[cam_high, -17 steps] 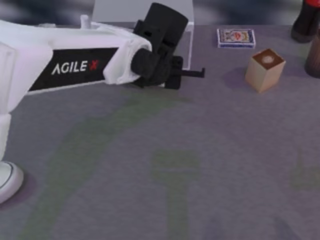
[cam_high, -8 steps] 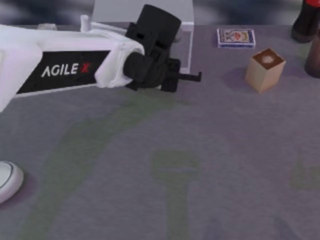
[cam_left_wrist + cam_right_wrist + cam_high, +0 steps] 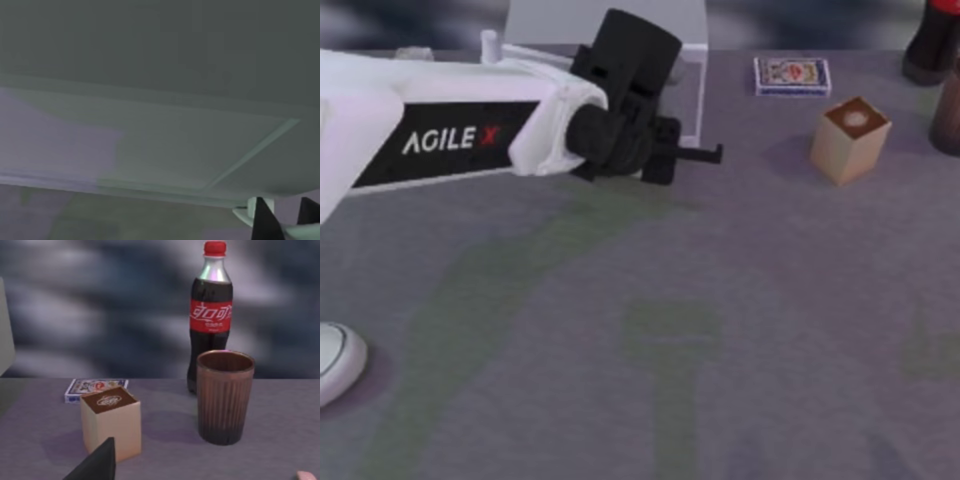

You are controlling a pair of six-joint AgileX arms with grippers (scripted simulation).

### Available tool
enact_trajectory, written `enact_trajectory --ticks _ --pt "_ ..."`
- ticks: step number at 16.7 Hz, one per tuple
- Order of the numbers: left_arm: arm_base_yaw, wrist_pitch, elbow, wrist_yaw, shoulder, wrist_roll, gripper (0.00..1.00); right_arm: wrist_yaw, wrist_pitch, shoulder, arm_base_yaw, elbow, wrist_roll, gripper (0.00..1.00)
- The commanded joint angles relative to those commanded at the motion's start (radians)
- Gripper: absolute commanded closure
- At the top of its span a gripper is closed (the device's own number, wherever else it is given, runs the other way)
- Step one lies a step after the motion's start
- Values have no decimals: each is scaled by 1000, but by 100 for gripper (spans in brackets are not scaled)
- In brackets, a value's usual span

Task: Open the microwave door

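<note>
Reaching across the bench (image 3: pixel 720 350) from the top view's left, the left arm (image 3: pixel 440 130) lies in front of the microwave (image 3: pixel 605 22), which stands at the far edge, left of centre. The microwave door (image 3: pixel 700 95) stands partly swung out from the oven's left front corner, its top edge slanting toward the left hand. The left hand (image 3: pixel 705 152) sits at the door's near end, its dark fingers (image 3: pixel 261 220) set either side of the pale handle (image 3: pixel 250 214) in the wrist view; whether they grip it I cannot tell. Farther right stand a cola bottle (image 3: pixel 210 315), a brown cup (image 3: pixel 224 396), a tan box (image 3: pixel 849 138) and a card deck (image 3: pixel 792 76). The right hand (image 3: pixel 95 465) shows only as a dark finger tip near the box, fingers' state unclear.
</note>
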Motion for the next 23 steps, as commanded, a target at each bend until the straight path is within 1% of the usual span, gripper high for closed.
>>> enact_trajectory --ticks 13,15,23 --pt "0 0 0 0 0 0 100 0 0 0 0 0 0 0" --pt "-7 1 0 9 1 -3 100 0 0 0 0 0 0 0" --pt "15 34 -64 51 -41 62 100 0 0 0 0 0 0 0"
